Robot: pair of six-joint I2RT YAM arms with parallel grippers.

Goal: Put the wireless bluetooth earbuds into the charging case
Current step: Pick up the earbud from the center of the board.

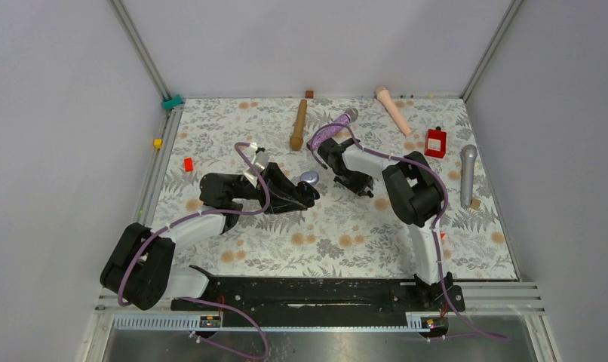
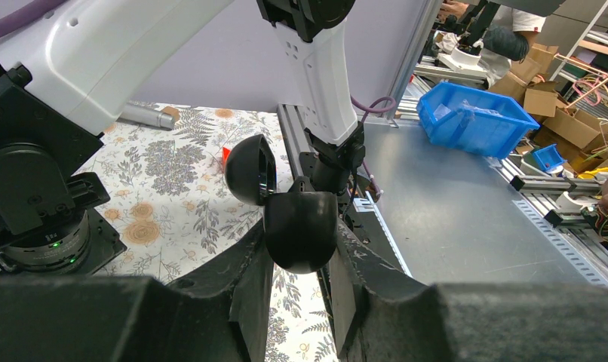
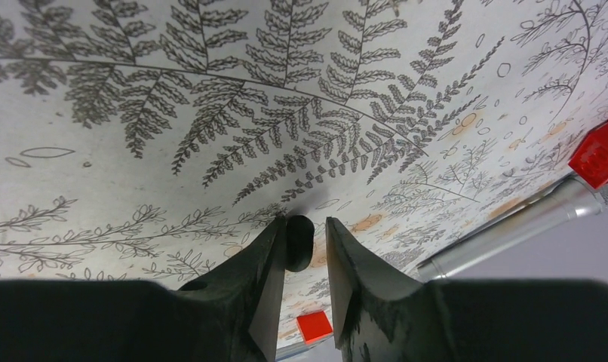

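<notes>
My left gripper (image 1: pixel 308 191) (image 2: pixel 301 240) is shut on the black charging case (image 2: pixel 301 230), gripping its rounded body and holding it above the cloth. The case's lid (image 2: pixel 250 170) stands open; the case also shows in the top view (image 1: pixel 310 179). My right gripper (image 1: pixel 359 183) (image 3: pixel 306 226) is down at the floral cloth, slightly open. A tiny black earbud (image 3: pixel 299 243) sits between its fingertips, touching the left finger with a small gap to the right one. No other earbuds show.
Microphones lie at the back and right: brown (image 1: pixel 298 124), purple (image 1: pixel 335 128), pink (image 1: pixel 393 109), silver (image 1: pixel 468 175) (image 3: pixel 512 226). A red box (image 1: pixel 435 142) and small red block (image 1: pixel 188 164) lie on the cloth. The right arm (image 2: pixel 323 83) stands close beyond the case.
</notes>
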